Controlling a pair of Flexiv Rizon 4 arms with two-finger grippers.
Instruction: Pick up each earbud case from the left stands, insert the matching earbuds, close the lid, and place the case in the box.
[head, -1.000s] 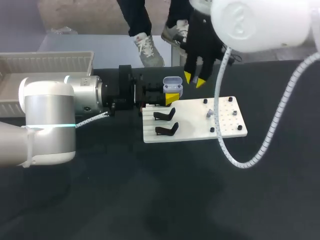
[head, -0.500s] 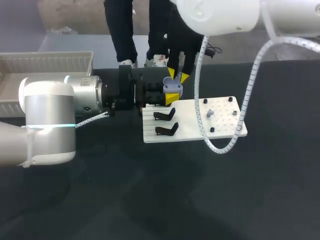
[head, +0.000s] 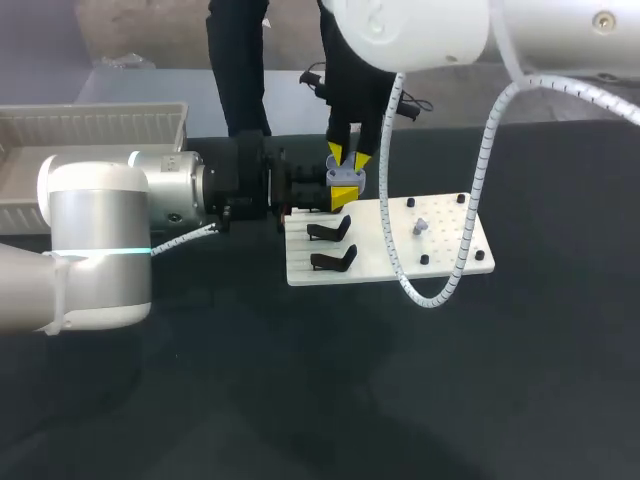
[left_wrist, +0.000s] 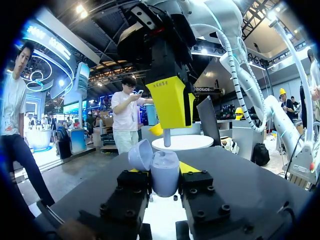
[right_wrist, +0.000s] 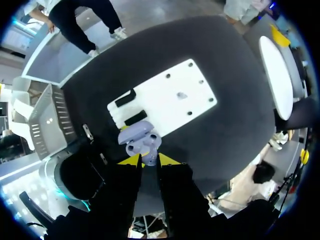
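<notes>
Jaws: left gripper (left_wrist: 161, 171) is clamped on the earbud case (left_wrist: 166, 179), one black finger with a yellow tip on each side of it. Right gripper (head: 349, 158) has its yellow tips drawn close together on a small grey earbud (left_wrist: 166, 137), whose stem pokes out below the tips.

Case: lavender, smooth, rounded pebble shape, matte plastic. It is held upright above the table, at the far left edge of the white board (head: 450, 250). Lid (left_wrist: 140, 155) is hinged open, a shallow cup tilted back to one side. The held earbud hangs directly over the open case, just apart from it. Whether anything sits in the case's wells cannot be told.

Board: flat, white, rectangular, with a slotted strip along its left end and several short black pegs on its right half. Two black stands (head: 330, 232) (head: 334, 262) sit on the slotted strip, low and hooked, one just nearer the camera than the other. A second earbud (head: 420, 226), pale grey, rests among the pegs, well apart from the case.

Box (head: 100, 118): white plastic, ribbed walls, at the far left of the dark matte table (head: 300, 380), behind the left arm.
</notes>
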